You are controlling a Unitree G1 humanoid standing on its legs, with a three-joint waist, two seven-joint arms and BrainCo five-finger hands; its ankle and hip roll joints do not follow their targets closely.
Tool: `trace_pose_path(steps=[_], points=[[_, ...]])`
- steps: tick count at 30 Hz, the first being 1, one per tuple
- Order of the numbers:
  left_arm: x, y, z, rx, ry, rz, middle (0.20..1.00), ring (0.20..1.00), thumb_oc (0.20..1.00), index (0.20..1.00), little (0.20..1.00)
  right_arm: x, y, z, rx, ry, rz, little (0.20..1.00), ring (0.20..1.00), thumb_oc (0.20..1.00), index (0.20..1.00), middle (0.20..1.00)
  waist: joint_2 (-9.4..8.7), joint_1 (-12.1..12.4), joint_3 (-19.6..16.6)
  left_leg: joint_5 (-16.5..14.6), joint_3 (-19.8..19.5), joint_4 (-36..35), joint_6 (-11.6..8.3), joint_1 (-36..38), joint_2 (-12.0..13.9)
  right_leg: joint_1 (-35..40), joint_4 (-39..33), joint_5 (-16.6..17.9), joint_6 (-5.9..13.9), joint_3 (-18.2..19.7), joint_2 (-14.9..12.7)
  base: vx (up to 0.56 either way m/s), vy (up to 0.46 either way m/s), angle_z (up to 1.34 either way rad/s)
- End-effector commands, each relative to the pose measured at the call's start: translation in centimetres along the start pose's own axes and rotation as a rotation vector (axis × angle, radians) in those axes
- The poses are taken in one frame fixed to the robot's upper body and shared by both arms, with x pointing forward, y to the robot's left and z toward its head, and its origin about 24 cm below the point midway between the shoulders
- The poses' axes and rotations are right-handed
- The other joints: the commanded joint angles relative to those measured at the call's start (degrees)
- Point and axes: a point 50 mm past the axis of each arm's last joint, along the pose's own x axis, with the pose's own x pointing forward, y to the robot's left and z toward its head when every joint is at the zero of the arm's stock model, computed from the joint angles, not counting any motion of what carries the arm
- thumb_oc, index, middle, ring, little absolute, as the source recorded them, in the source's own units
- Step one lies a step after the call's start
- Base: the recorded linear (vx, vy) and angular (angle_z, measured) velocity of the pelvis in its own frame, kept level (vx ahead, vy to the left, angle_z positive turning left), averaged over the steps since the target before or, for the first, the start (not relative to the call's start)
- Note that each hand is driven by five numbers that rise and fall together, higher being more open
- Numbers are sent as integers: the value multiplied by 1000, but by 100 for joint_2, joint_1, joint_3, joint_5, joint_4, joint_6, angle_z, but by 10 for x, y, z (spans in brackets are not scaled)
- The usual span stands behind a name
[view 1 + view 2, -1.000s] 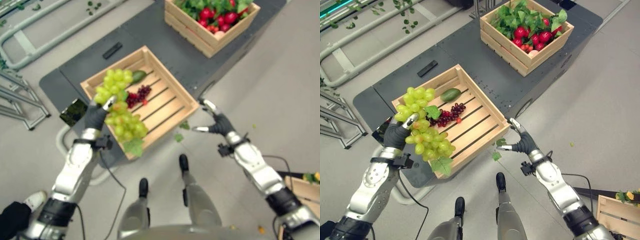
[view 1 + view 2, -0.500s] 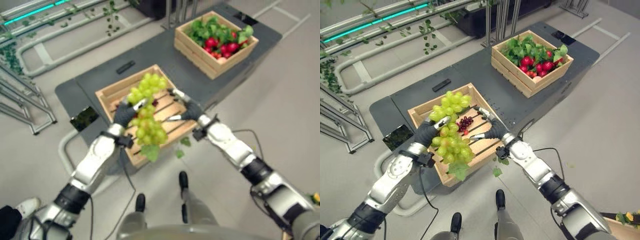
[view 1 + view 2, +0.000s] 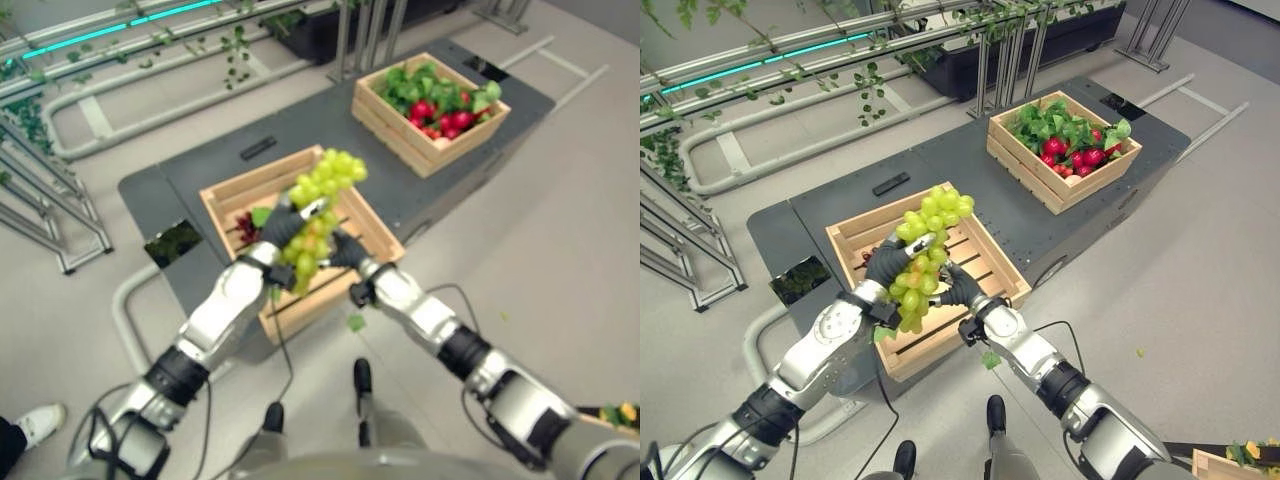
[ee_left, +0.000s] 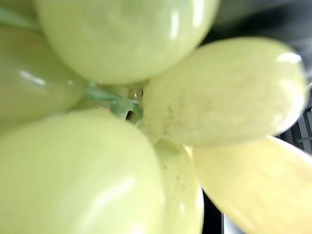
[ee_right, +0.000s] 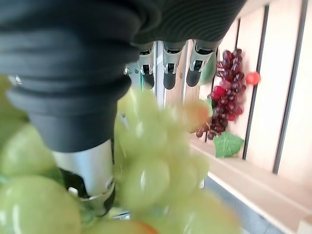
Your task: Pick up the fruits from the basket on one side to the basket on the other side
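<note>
Holding a large bunch of pale green grapes (image 3: 923, 255) above the near wooden slatted crate (image 3: 985, 262), the left hand (image 3: 884, 268) has its fingers curled round the middle of the bunch. The right hand (image 3: 958, 290) meets the bunch from the other side, its dark-tipped fingers (image 5: 168, 66) lying against the grapes and its thumb below them; how tightly it grips cannot be told. The upper part of the bunch stands over the hands, the lower part hangs between them. On the slats of this crate lie a small cluster of dark red grapes (image 5: 225, 103) with a green leaf (image 5: 226, 145) beside it. A second wooden crate filled with green leaves and red fruits (image 3: 1065, 145) stands well apart, farther along the dark grey surface (image 3: 940, 160). A small black bar-shaped object (image 3: 890, 183) lies on that surface beyond the near crate.
</note>
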Motion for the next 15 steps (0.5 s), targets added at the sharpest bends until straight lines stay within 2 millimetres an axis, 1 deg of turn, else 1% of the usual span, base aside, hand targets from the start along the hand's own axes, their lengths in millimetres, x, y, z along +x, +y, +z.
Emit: trace_pose_path(steps=[1,4,9,11,15], points=[[26,-22,37,-4,-173,-98,200,200,200,200,200,9,15,17,114,-83,40,1000,1000,1000,1000,1000,63,122,-307,-10,-255,-311,484,-329,-399,326,44,-766,427,0,131,14,-1,4],[30,-24,37,-4,-174,-95,200,200,200,200,200,7,19,12,180,-68,44,1000,1000,1000,1000,1000,49,109,-342,-16,-251,-315,480,-312,-398,335,45,-764,429,3,134,0,0,0],[32,-18,37,39,-174,-73,200,200,200,200,200,1,20,6,220,-68,50,1000,1000,1000,1000,1000,31,78,-381,-26,-235,-326,471,-294,-380,345,39,-778,434,9,147,0,0,0],[32,-9,36,74,-171,-29,200,200,200,200,200,-8,17,-3,227,-59,32,1000,1000,1000,1000,1000,26,33,-417,-33,-227,-334,462,-277,-361,363,34,-797,431,20,154,15,-5,0],[25,12,32,115,-154,53,200,200,200,200,200,-24,-1,-3,155,-86,-30,1000,1000,1000,1000,1000,37,-37,-453,-50,-206,-339,452,-261,-341,370,30,-811,437,34,161,0,0,0]])
